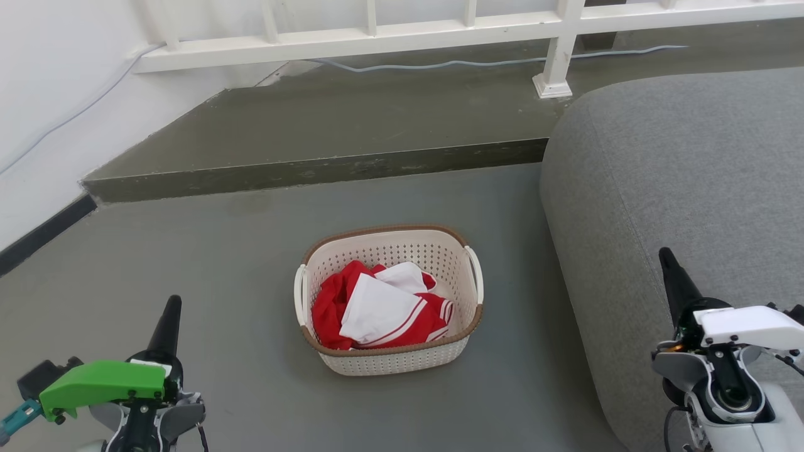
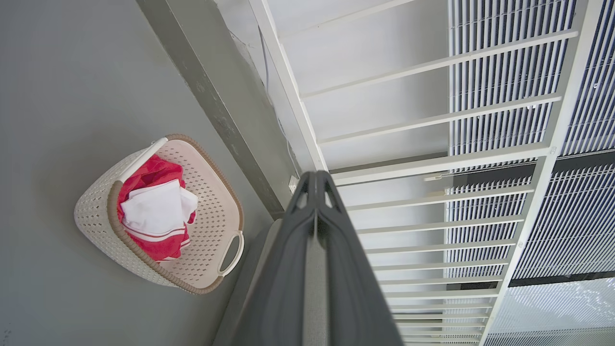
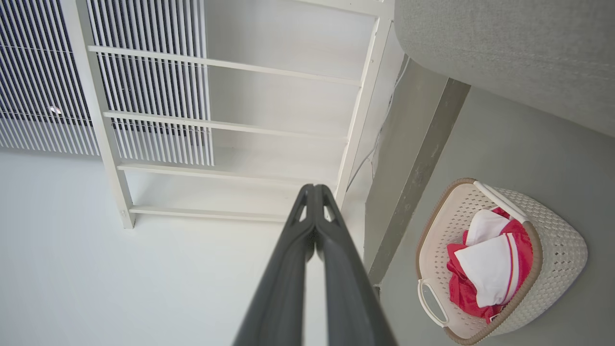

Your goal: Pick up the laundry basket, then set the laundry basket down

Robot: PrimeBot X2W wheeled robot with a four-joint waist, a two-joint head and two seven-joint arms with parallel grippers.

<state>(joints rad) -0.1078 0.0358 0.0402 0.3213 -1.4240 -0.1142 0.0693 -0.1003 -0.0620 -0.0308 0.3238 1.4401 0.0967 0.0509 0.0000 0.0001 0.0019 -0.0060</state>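
Note:
The laundry basket [image 1: 389,361] is cream-white and perforated, with a brown rim and two white side handles. It stands on the grey floor at the middle of the head view, holding red and white clothes [image 1: 380,307]. My left gripper [image 1: 167,326] is shut at the lower left, well apart from the basket. At the lower right, over the sofa, my right gripper [image 1: 675,279] is shut too. The left wrist view has the basket [image 2: 96,211] at its left, with the shut fingertips [image 2: 314,180] meeting. In the right wrist view the basket [image 3: 557,240] lies at the lower right, beside the shut fingertips [image 3: 313,192].
A grey sofa [image 1: 684,182] rises close to the basket's right side. Behind the basket a raised dark step [image 1: 314,169] runs across, with a white railing [image 1: 559,56] and a cable above it. A white wall [image 1: 44,94] stands at the left.

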